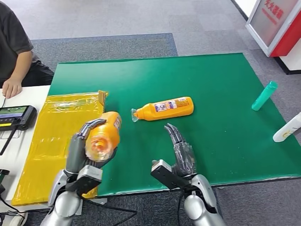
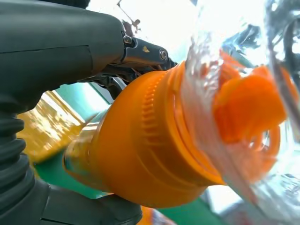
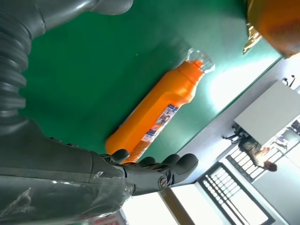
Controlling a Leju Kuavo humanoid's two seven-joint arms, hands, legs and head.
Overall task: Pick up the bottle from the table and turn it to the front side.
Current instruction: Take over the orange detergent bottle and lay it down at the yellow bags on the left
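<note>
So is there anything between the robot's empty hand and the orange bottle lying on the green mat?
No. In the head view, just bare green mat lies between the right hand and the lying orange bottle.

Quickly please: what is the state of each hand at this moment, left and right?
Left hand: holding an orange bottle, lifted off the green mat.
Right hand: open, holding nothing, near the second orange bottle lying on the mat.
</note>
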